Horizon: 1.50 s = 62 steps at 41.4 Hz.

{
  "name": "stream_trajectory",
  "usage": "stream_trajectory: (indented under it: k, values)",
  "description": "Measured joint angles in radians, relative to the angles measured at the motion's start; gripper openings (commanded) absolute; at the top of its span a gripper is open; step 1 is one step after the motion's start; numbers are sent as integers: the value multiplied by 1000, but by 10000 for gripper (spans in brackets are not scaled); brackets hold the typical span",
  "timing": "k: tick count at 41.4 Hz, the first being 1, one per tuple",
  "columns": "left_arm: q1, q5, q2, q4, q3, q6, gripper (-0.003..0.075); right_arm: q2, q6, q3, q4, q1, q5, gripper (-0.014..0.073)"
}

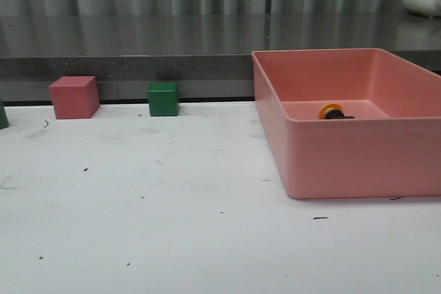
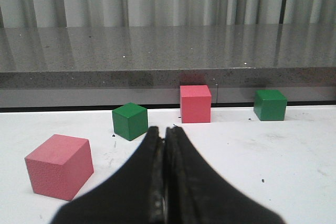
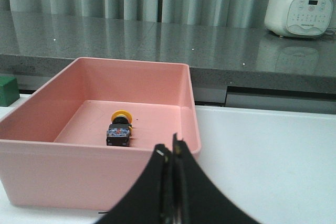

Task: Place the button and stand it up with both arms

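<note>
Lying on its side, the button (image 3: 119, 128) rests on the floor of the pink bin (image 3: 31, 161); pickup has not begun. The right gripper (image 3: 172, 153) and left gripper (image 2: 164, 140) are both closed and empty. Next move: open the right gripper, clear the bin wall, descend. 4 cubes, including a green cube (image 2: 129, 121), stand well apart.

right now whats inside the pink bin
Only the button shows inside the pink bin, lying on its side on the floor, yellow cap toward the far wall. The near wall hides the strip of floor just behind it in both views.
</note>
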Motion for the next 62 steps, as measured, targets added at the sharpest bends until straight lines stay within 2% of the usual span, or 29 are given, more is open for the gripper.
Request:
stream_trajectory:
  k: [37, 48, 54, 62]
  values:
    - [0, -5, 0, 0, 0, 0, -20, 0, 0, 0, 0, 0, -22, -69]
    - [0, -115, 0, -10, 0, 0, -20, 0, 0, -3, 0, 0, -84, -69]
    - [0, -106, 0, -17, -46, 0, -20, 0, 0, -101, 0, 0, -2, -69]
    - [0, 22, 0, -17, -260, 0, -20, 14, 0, -325, -4, 0, 164, -69]
